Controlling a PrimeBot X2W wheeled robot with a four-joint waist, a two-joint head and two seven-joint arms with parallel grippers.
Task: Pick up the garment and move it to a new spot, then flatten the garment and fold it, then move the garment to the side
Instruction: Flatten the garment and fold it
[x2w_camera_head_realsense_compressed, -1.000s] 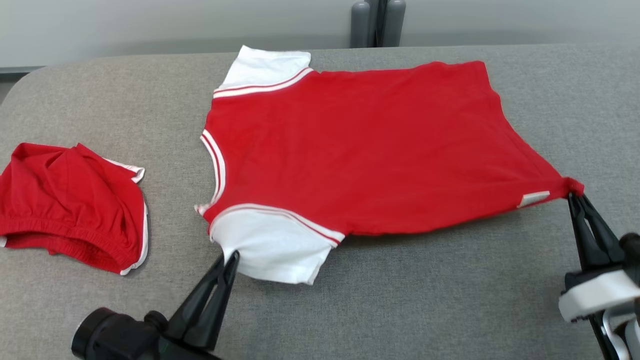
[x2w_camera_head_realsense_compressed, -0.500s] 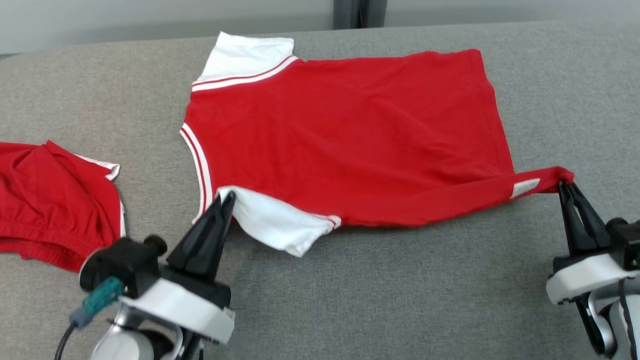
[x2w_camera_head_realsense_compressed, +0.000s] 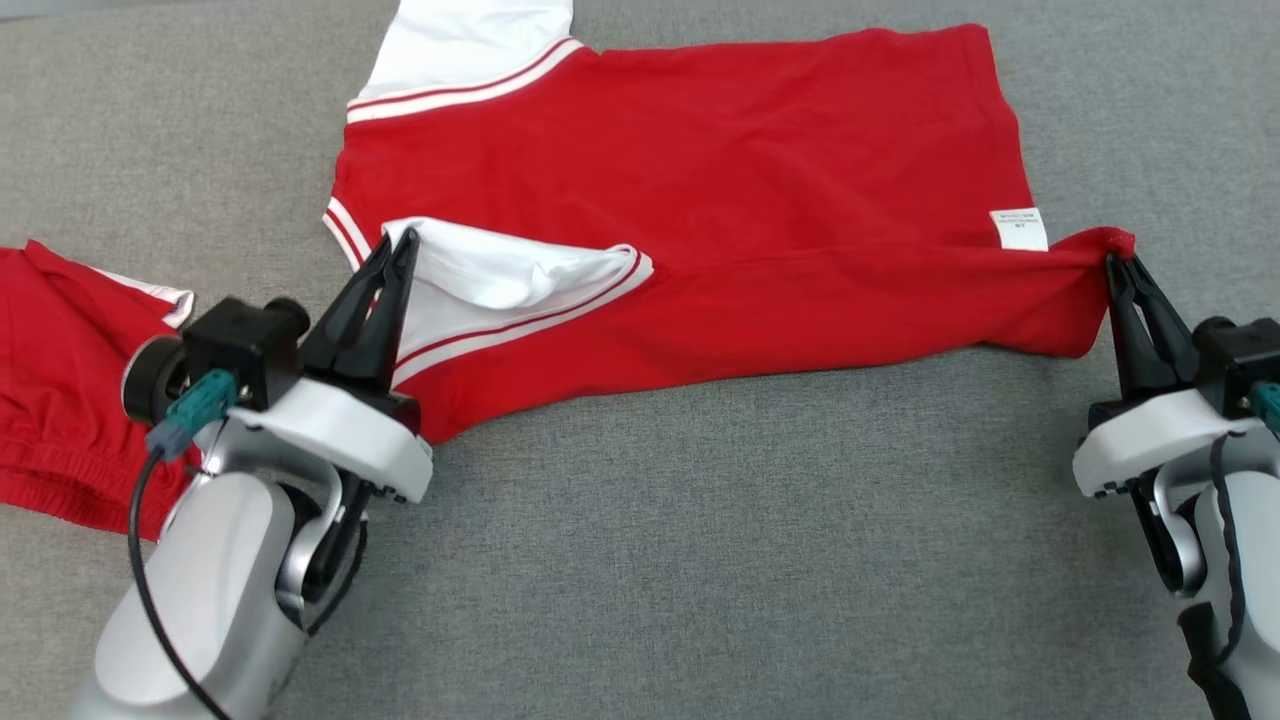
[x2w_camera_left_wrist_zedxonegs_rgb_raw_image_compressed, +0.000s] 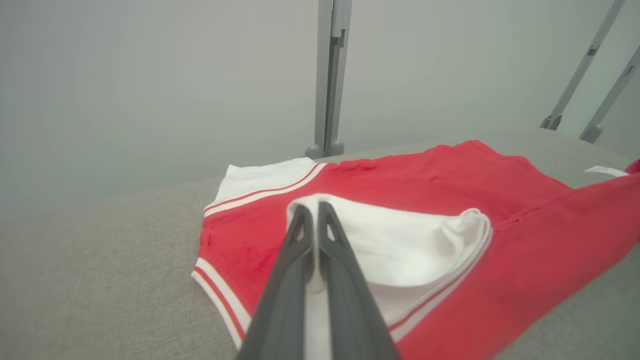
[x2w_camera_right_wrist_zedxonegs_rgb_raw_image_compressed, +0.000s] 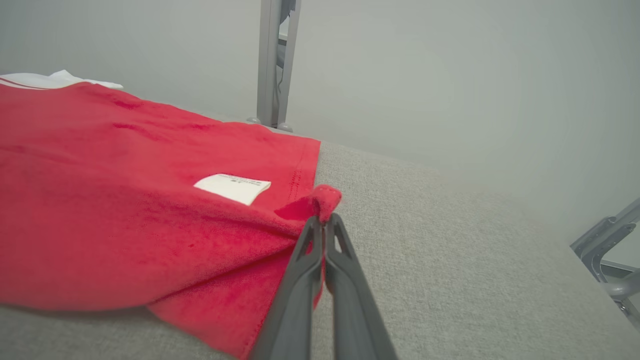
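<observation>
Head view looks down on a grey cloth-covered bench (x2w_camera_head_realsense_compressed: 760, 560). The garment (x2w_camera_head_realsense_compressed: 720, 170), a red shirt with white sleeves, is spread across the upper half of the frame, neck to the left and hem to the right. The left pincer (x2w_camera_head_realsense_compressed: 403, 238), at centre left, is clenched on the near white sleeve (x2w_camera_head_realsense_compressed: 490, 275), which is lifted and turned up over the red body. The right pincer (x2w_camera_head_realsense_compressed: 1115, 262), at the right edge, is clenched on the near hem corner, where the red cloth bunches into a small knob at the fingertips. Between the two grips the shirt's near edge is raised and doubled back over the body, making a long red band across the middle of the frame. A white label (x2w_camera_head_realsense_compressed: 1019, 228) shows on the cloth just left of the right grip. The far sleeve (x2w_camera_head_realsense_compressed: 470, 45) lies flat at the top, partly cut off by the frame edge. A second red piece (x2w_camera_head_realsense_compressed: 60, 400) with white trim lies crumpled at the left edge, apart from the shirt.

Left wrist view shows the dark fingers (x2w_camera_left_wrist_zedxonegs_rgb_raw_image_compressed: 295, 260) pressed together on white cloth at the frame's centre. Right wrist view shows that arm's fingers closed on the red corner at the centre, with the label to their upper left. A grey post (x2w_camera_left_wrist_zedxonegs_rgb_raw_image_compressed: 330, 75) stands behind the bench at the top of each wrist view.
</observation>
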